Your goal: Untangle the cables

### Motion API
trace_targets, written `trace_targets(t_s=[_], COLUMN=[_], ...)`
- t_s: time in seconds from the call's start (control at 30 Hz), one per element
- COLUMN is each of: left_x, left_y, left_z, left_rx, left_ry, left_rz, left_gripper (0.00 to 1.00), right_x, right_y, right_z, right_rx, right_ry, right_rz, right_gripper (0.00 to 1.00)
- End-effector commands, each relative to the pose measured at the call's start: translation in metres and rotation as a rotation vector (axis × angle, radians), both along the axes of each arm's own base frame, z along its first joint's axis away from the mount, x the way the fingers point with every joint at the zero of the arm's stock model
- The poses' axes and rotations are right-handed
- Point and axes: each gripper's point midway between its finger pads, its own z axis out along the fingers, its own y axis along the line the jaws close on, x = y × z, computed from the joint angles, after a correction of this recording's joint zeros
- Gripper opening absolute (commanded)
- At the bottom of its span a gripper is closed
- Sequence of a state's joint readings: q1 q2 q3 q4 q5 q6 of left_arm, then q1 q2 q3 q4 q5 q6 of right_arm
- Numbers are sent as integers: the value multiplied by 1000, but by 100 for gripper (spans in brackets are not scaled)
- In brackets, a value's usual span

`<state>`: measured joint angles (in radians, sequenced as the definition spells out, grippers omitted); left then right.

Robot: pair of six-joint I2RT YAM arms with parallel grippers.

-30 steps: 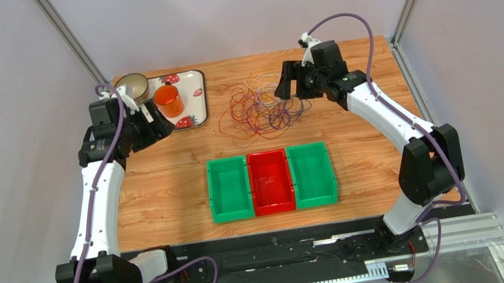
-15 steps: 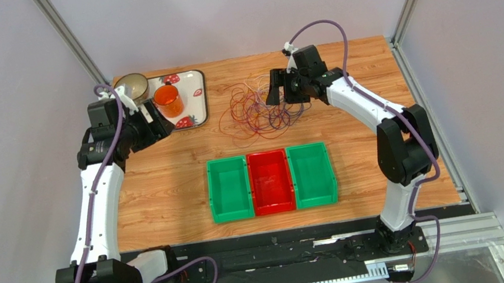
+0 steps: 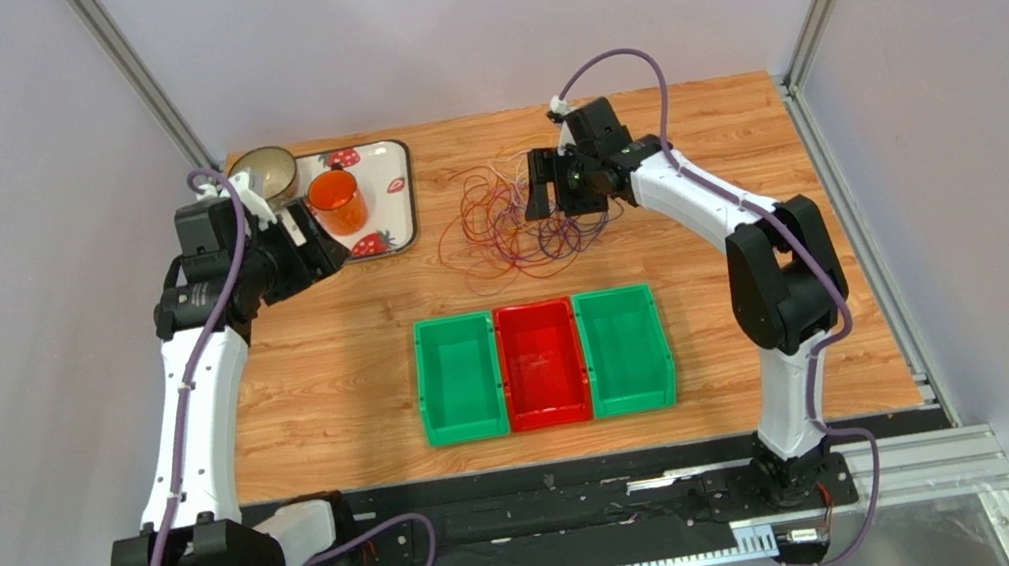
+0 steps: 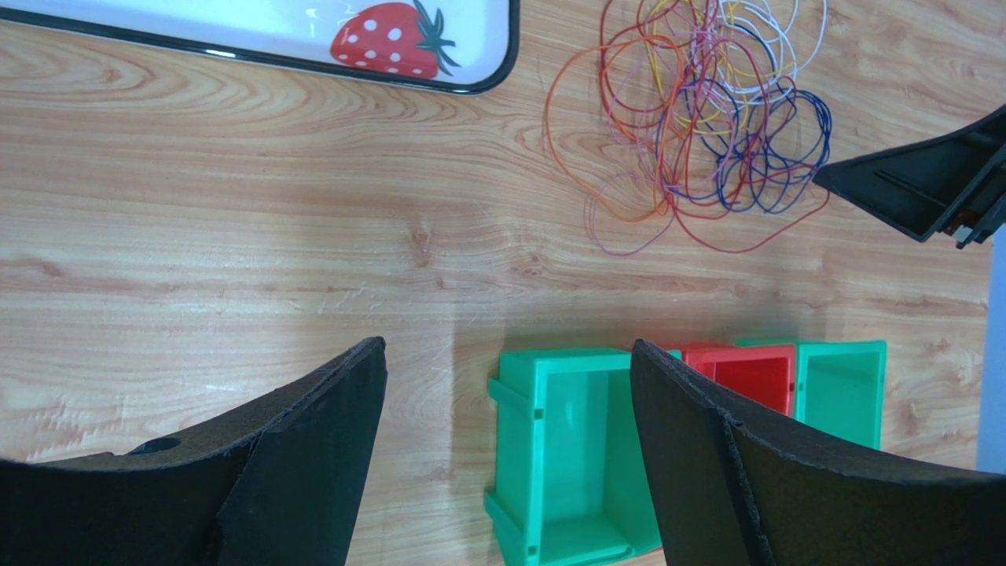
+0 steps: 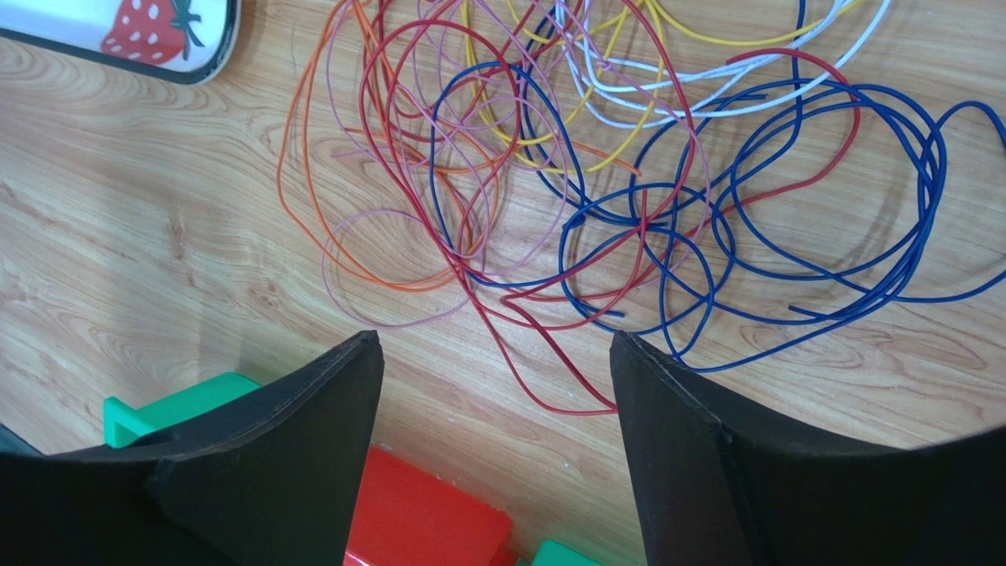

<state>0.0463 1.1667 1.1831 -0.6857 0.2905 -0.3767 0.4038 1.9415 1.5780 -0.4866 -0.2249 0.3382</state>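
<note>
Bins (image 3: 540, 364) sitting nearer than both fingers, taking no cables (image 3: 515, 213) yet. Left fingers (image 4: 295, 472) hanging wide, gripping nothing, cables well beyond them. Right fingers (image 5: 272, 460) also gaping wide, hovering at the cables' near edge on the worktop (image 3: 325, 357). Everything lying tangled; I'm judging untangling as barely begun.

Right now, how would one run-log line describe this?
right gripper: open, above cables | left gripper: open, empty, near tray | cables: tangled on table
</note>
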Motion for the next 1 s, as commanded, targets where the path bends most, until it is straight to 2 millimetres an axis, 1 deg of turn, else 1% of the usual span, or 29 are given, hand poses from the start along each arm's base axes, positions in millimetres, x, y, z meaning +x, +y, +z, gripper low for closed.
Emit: trace_targets(t_s=[0.0,0.1,0.13,0.3,0.33,0.43,0.5,0.53,0.6,0.63,0.7,0.73,0.77,0.8,0.83,0.87,0.9,0.93,0.97], left_x=[-3,-3,-3,-3,-4,-4,-4,-4,-4,-4,-4,-4,-4,-4,-4,-4,-4,-4,-4], left_y=[-1,-1,-1,-2,-1,-2,-2,-2,-2,-2,-2,-2,-2,-2,-2,-2,-2,-3,-3], left_z=[15,15,15,15,16,15,15,15,15,15,15,15,15,15,15,15,15,15,14], left_rx=[4,2,2,0,1,0,0,0,-1,-1,-2,-3,-3,-3,-3,-3,-3,-4,-4], left_ry=[-46,-47,-47,-47,-49,-47,-47,-47,-47,-47,-47,-46,-46,-47,-46,-46,-46,-46,-44], left_rz=[-17,-18,-18,-20,-19,-20,-20,-20,-23,-21,-20,-20,-22,-22,-22,-22,-22,-23,-23], left_gripper=[84,84,84,84,84,84,84,84,84,84,84,84,84,84,84,84,84,84,84], right_x=[3,3,4,6,6,9,10,11,12,13,18,20,21,26,24,24,24,16,15], right_y=[3,0,-1,-3,-3,-4,-6,-6,-4,-4,0,1,0,3,3,4,6,5,7], right_z=[7,-2,-3,-12,-12,-15,-14,-12,-2,4,35,57,72,103,133,155,188,223,252], right_rx=[-38,-71,-75,-103,-105,-122,-131,-130,-122,-120,-102,-86,-76,-49,-21,6,48,93,138], right_ry=[-37,-31,-29,-20,-23,-22,-25,-25,-39,-47,-98,-140,-162,-223,-279,-323,-389,-459,-532], right_rz=[18,17,14,13,16,15,11,8,12,10,5,0,-6,-10,-14,-20,-18,-17,-17], right_gripper=[73,73,69,63,61,52,38,23,6,0,0,0,0,0,0,0,0,0,0])
